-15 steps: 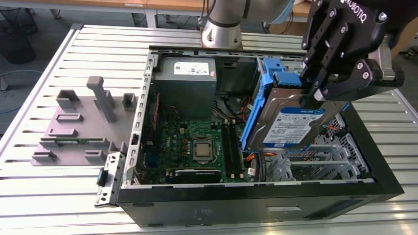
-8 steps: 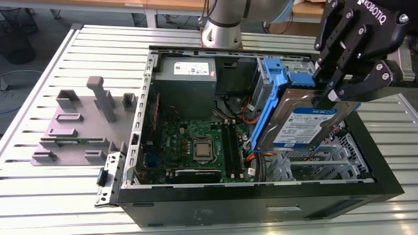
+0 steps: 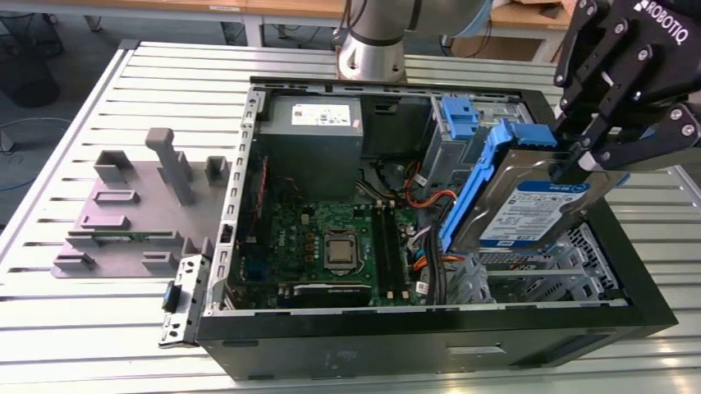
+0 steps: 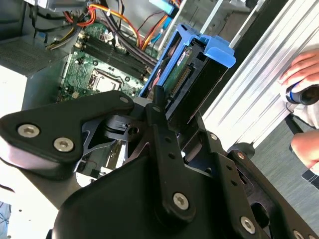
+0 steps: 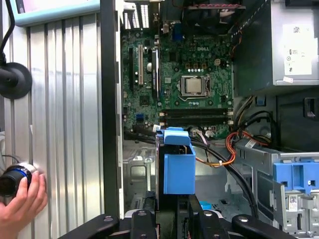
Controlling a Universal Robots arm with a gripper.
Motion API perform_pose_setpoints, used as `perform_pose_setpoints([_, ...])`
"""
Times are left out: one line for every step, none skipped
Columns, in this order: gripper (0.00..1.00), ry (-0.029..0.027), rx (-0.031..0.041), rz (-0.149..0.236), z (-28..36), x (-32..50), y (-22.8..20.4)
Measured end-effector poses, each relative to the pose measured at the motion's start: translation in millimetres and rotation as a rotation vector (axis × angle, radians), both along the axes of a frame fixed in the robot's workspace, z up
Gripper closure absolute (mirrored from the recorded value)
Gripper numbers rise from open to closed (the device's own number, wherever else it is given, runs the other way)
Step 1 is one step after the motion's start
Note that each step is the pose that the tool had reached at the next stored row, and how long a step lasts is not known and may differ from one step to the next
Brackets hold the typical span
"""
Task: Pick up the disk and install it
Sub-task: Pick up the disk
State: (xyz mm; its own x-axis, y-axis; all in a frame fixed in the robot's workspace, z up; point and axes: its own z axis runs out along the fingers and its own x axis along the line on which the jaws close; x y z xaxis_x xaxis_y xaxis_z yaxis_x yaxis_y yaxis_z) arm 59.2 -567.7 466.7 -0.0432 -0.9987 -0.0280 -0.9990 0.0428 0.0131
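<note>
Ribbed silver aluminium table (image 3: 77, 336).
On it: an open black metal computer case (image 3: 362, 355) beside a grey moulded plastic fixture (image 3: 121, 215).

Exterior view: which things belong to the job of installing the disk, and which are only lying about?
Job: the disk, tilted, held by the gripper; the open computer case below it.
Lying about: the grey fixture plate at the exterior view's left; the power supply in the case; a person's hand in the first wrist view.
</note>
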Motion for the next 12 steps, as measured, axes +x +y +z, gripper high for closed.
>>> perform_pose_setpoints([0.65, 0.0002, 0.0, 0.0, -0.1, 2.7, 0.0])
perform_pose_setpoints([0.65, 0.0004, -0.0001, 0.0, -0.1, 5.3, 0.0])
perform_pose_setpoints([0.65, 0.0005, -0.0001, 0.0, -0.2, 7.9, 0.0])
perform_pose_setpoints([0.65, 0.0006, -0.0001, 0.0, -0.3, 10.5, 0.0])
perform_pose_setpoints([0.65, 0.0008, -0.0001, 0.0, -0.3, 13.0, 0.0])
perform_pose_setpoints([0.65, 0.0009, -0.0001, 0.0, -0.4, 15.4, 0.0])
perform_pose_setpoints([0.65, 0.001, -0.0001, 0.0, -0.5, 18.0, 0.0])
perform_pose_setpoints([0.65, 0.0011, -0.0001, 0.0, -0.6, 20.4, 0.0])
perform_pose_setpoints([0.65, 0.0012, -0.0002, 0.0, -0.7, 22.7, 0.0])
perform_pose_setpoints([0.65, 0.0013, -0.0003, 0.0, -0.8, 25.0, 0.0])
perform_pose_setpoints([0.65, 0.0013, -0.0002, 0.0, -0.9, 27.3, 0.0])
perform_pose_setpoints([0.65, 0.0014, -0.0004, 0.0, -0.9, 29.5, 0.0])
